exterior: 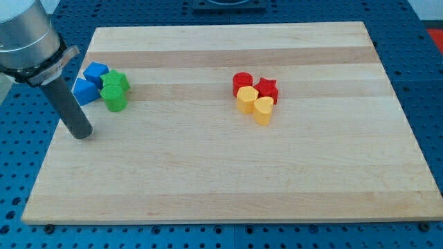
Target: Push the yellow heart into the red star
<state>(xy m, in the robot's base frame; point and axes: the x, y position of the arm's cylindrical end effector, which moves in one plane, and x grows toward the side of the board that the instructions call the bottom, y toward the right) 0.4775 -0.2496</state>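
Wooden board (208, 173): my tip (82, 134), no claw, touches nothing, far left of yellow heart (263, 109).

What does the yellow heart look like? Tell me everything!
The yellow heart is a small, chunky, smooth-looking block lying flat on the wooden board, right of centre. It sits at the bottom of a tight cluster, touching the other yellow block and seemingly the red star. My tip is far off, towards the view's left.

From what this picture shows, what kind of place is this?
Probably a robot lab test bench: a wooden board lies on a blue perforated table, with small coloured blocks, such as the yellow heart and the red star, and my tip at the view's left.
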